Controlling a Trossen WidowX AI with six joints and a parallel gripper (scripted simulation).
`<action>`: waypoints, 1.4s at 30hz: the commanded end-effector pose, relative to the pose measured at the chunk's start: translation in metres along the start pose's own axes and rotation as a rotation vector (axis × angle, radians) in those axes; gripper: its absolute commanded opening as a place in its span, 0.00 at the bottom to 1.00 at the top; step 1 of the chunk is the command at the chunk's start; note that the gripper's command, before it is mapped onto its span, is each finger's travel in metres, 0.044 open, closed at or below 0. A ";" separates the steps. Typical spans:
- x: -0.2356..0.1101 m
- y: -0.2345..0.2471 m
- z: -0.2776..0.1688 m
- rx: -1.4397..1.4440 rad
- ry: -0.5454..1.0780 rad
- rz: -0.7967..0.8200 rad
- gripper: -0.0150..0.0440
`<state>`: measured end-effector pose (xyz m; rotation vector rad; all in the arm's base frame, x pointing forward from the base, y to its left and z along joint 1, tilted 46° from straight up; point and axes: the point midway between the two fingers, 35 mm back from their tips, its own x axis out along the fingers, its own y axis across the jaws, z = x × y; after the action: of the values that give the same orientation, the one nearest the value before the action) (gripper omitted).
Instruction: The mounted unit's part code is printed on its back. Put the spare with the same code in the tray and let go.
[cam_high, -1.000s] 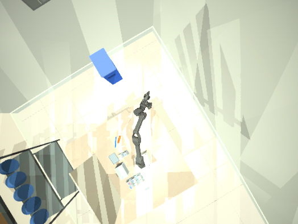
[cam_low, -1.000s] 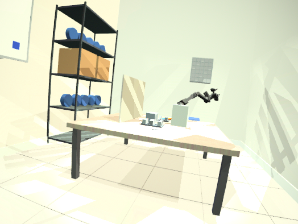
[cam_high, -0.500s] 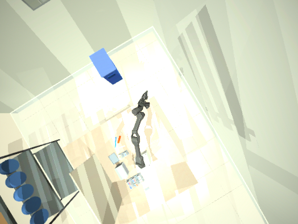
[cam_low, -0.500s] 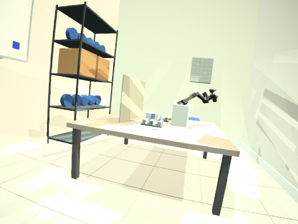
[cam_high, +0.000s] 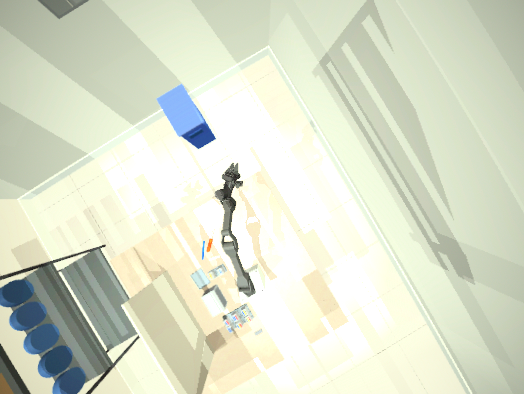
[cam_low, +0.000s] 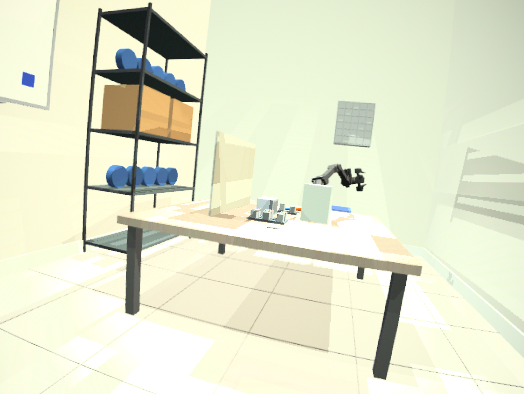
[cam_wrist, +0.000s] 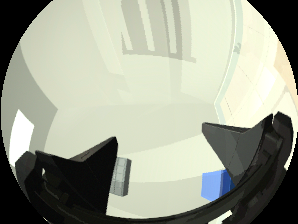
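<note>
Pale green walls (cam_low: 280, 75) close in a room with a light tiled floor (cam_low: 200, 320) crossed by bright patches and long shadows. A wooden counter (cam_low: 310, 250) stands on dark legs. By the left wall a black rack (cam_low: 93, 150) carries blue drums (cam_low: 142, 176) and brown boxes (cam_low: 145, 114). A grey grid panel (cam_low: 354, 123) hangs on the far wall, and a blue cabinet (cam_high: 186, 117) stands against a wall.
</note>
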<state>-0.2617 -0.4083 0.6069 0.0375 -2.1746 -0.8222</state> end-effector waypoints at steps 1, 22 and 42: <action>-0.028 -0.034 -0.041 -0.037 0.062 -0.127 1.00; -0.248 -0.123 -0.229 -0.248 0.534 -0.637 1.00; -0.531 -0.090 -0.310 -0.545 1.207 -0.867 1.00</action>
<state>0.2564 -0.5187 0.3740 0.9671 -0.8615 -1.3394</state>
